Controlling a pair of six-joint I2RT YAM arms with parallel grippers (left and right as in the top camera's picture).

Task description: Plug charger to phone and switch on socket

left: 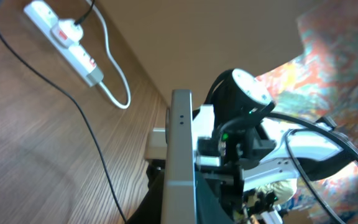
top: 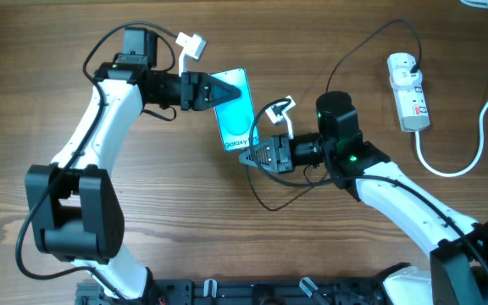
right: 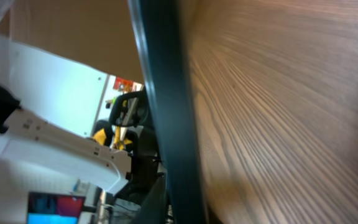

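Observation:
The phone (top: 235, 108) with its cyan screen is held off the table between both arms. My left gripper (top: 208, 90) is shut on its upper end; in the left wrist view the phone shows edge-on as a grey bar (left: 180, 155). My right gripper (top: 255, 157) is at the phone's lower end, by the "Galaxy" text, shut on the charger plug, which is hidden by the jaws. The phone's dark edge (right: 166, 112) runs down the middle of the right wrist view. The black charger cable (top: 265, 202) loops down from the right gripper and runs to the white socket (top: 407, 91) at the far right.
The socket's white cord (top: 481, 119) curves along the right edge of the table. The socket (left: 67, 40) and the black cable (left: 92, 137) also show in the left wrist view, with the right arm (left: 241, 106) close behind the phone.

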